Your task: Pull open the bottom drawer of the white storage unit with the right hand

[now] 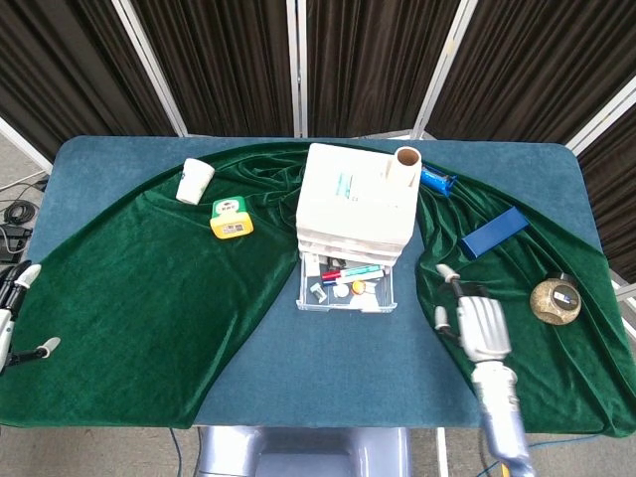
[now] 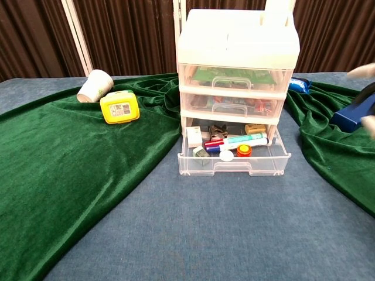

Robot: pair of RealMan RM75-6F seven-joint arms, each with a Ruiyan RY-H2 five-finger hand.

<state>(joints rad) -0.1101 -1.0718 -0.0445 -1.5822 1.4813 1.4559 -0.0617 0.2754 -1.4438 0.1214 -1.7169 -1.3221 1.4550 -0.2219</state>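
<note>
- The right hand (image 1: 480, 328) is over the green cloth (image 1: 149, 278), to the right of the drawer and apart from it; its fingers are spread and it holds nothing.
- The left hand (image 1: 12, 308) shows at the left edge of the counter (image 1: 338, 368); whether it is spread or closed cannot be told.
- The bottom drawer (image 2: 233, 159) of the white storage unit (image 2: 237, 70) stands pulled out, with markers (image 2: 234, 140) and small things inside.
- Further back lie a yellow box (image 2: 119, 107) and a paper cup (image 2: 95, 85).

Bright, even overhead light, soft shadows, sharp focus except the motion-blurred right hand (image 2: 367, 96).
</note>
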